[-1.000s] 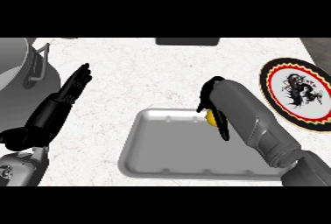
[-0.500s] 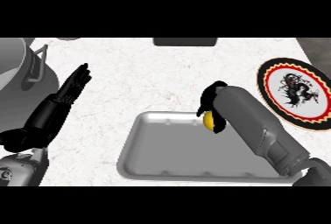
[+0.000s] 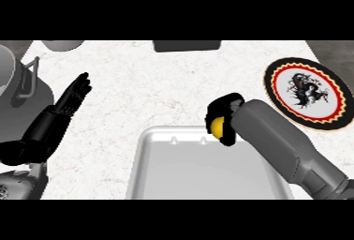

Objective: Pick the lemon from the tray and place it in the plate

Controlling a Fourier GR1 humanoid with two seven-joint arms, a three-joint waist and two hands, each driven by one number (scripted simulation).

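A yellow lemon [image 3: 217, 127] shows near the middle of the grey tray's far edge, with my right hand [image 3: 223, 108] curled round it and hiding most of it. Whether the lemon rests on the tray or hangs just above it, I cannot tell. The plate [image 3: 308, 92], black-rimmed with a red and yellow band and a dark figure on white, lies on the counter to the right of that hand. My left hand [image 3: 69, 101] rests open at the left, fingers straight and pointing away.
A grey pot [image 3: 17, 89] with a handle stands at the left edge, close beside my left hand. A dark rectangular object [image 3: 187, 45] and a grey bowl [image 3: 62, 44] sit along the counter's far edge.
My right hand and forearm have shifted slightly right and toward me over the tray's far edge, fingers staying curled on the lemon. The left hand has not moved.
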